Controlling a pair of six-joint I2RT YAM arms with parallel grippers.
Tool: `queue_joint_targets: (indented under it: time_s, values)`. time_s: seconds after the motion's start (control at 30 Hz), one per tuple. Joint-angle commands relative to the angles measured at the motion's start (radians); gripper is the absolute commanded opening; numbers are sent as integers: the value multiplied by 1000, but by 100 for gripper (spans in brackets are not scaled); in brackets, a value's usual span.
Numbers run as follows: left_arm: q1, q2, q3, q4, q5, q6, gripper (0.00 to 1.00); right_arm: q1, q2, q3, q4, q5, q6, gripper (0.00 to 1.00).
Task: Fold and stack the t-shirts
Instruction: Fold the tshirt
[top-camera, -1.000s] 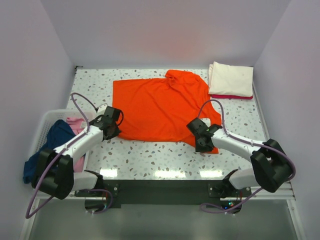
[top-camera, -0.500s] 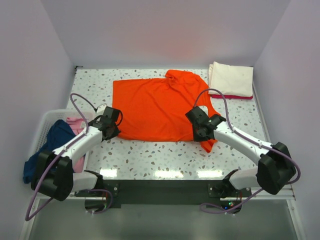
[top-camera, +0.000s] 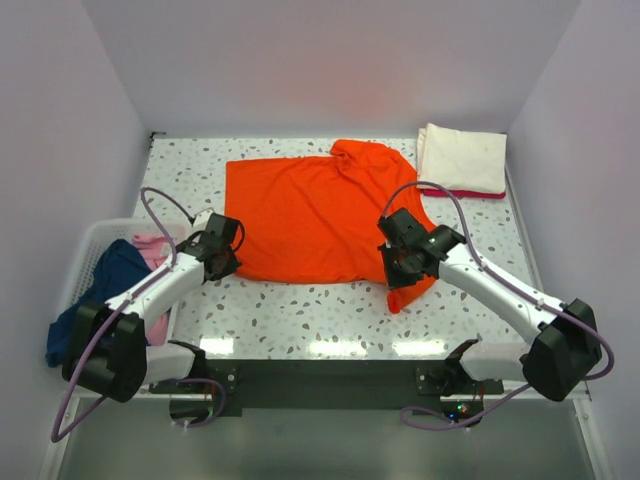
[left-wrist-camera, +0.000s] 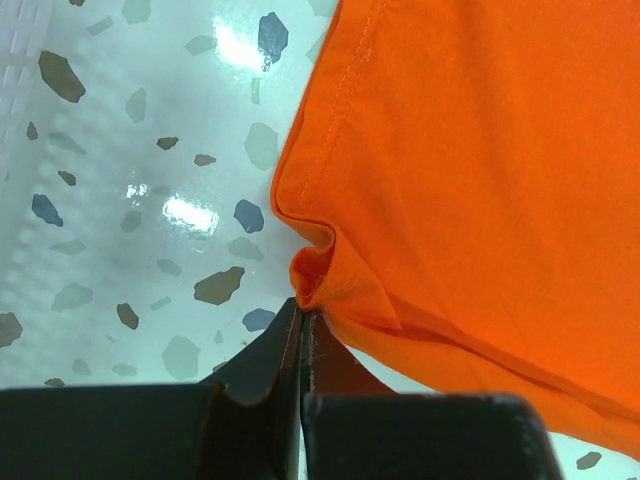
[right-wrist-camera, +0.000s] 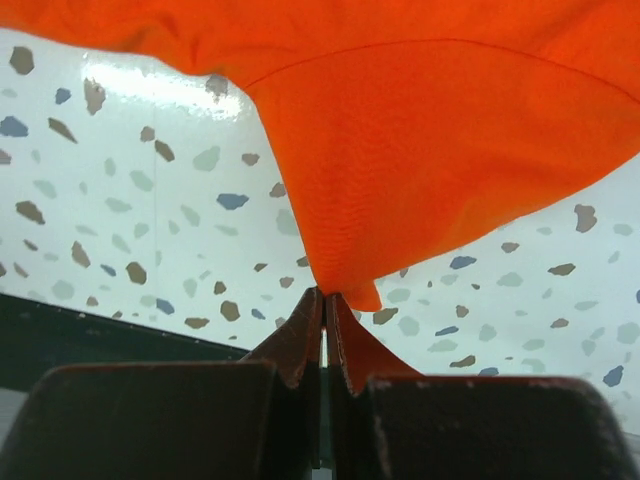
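Evidently the first fold is getting under way. The bright orange cloth t-shirt (top-camera: 310, 215) is lying spread on the speckled terrazzo table (top-camera: 300, 310). The left gripper (left-wrist-camera: 302, 320) is pinching its near-left hem corner, and the right gripper (right-wrist-camera: 325, 300) is clamping its near-right corner, seemingly raised. Next, the right one is probably needing to let go and grip the shirt anew, the left staying put. The white slatted plastic basket (top-camera: 95, 235) at left is holding a navy blue shirt (top-camera: 100, 285) and a pink shirt (top-camera: 152, 250). At far right, a folded cream-white shirt (top-camera: 462, 158) is sitting on a red shirt (top-camera: 450, 192).
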Motion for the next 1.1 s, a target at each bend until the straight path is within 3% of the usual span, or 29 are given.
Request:
queue_joint_targets:
  time_s: [0.0, 0.07, 0.17, 0.2, 0.3, 0.57, 0.8, 1.07]
  values:
    - [13, -23, -3, 32, 10, 25, 0, -15, -52, 21, -46, -97, -30, 0]
    - [14, -21, -2, 35, 14, 26, 0, -29, -56, 7, -47, -105, -25, 1]
    - [16, -20, -5, 39, 19, 28, 0, -35, -58, -11, -53, -74, 2, 27]
    - [16, -20, -8, 41, 19, 28, 0, -35, -62, -13, -59, -33, 15, 40]
    - [20, -23, -9, 36, 16, 26, 0, -35, -127, -61, -35, 30, 107, 54]
    - [37, -35, -17, 35, 19, 23, 0, -50, -254, -264, 52, 176, 374, 50]
    - [42, -24, -25, 47, 37, 23, 0, -240, -213, -417, 242, 64, 403, 44]
    - [51, -17, -20, 47, 51, 34, 0, -249, -118, -471, 390, 50, 452, 44]
